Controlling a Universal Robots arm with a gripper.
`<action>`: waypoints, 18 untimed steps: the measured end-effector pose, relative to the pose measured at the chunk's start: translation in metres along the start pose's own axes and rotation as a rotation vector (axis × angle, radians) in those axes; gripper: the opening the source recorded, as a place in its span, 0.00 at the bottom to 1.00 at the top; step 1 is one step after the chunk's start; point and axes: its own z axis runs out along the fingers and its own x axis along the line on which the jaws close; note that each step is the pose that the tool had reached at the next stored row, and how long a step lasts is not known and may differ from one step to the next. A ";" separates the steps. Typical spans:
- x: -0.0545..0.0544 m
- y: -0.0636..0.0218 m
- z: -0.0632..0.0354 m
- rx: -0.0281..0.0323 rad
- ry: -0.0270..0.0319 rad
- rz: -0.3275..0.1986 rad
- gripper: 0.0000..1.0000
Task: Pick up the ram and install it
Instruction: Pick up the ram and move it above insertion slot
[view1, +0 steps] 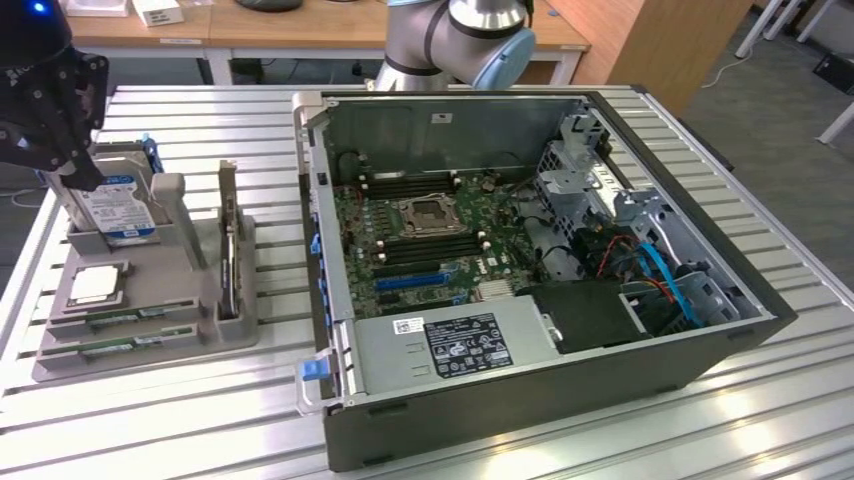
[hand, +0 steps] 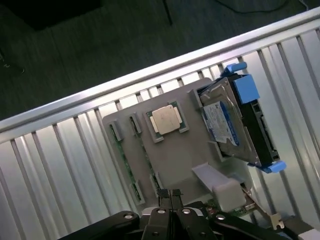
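The gripper (view1: 74, 172) is cut off by the exterior view's left edge, so much of its black body is out of frame. In the wrist view its two fingers (hand: 164, 196) press flat together with nothing between them. The ram (view1: 123, 320) sits in a slot at the near end of the grey holder (view1: 174, 300). In the wrist view it shows only as a thin green edge (hand: 125, 162), and its chips are hard to make out. A second stick (view1: 114, 348) lies in the next slot, just beside it. The gripper hangs over the holder's far end by the upright hard drive (view1: 114, 200), apart from the ram and touching nothing. The square CPU chip (view1: 96, 285) lies in the holder between the hard drive and the ram. An expansion card (view1: 230, 235) stands on edge along the holder's side, toward the exterior view's right. Beyond it the open computer case (view1: 534, 400) lies on the slatted table (view1: 174, 430), with its motherboard (view1: 427, 240) exposed.
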 end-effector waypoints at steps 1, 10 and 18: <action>0.000 0.0000 0.0000 -0.0004 0.0007 -0.019 0.11; 0.000 0.0000 0.0004 -0.0039 0.0065 -0.183 0.11; 0.000 0.0000 0.0009 -0.0068 0.0116 -0.328 0.11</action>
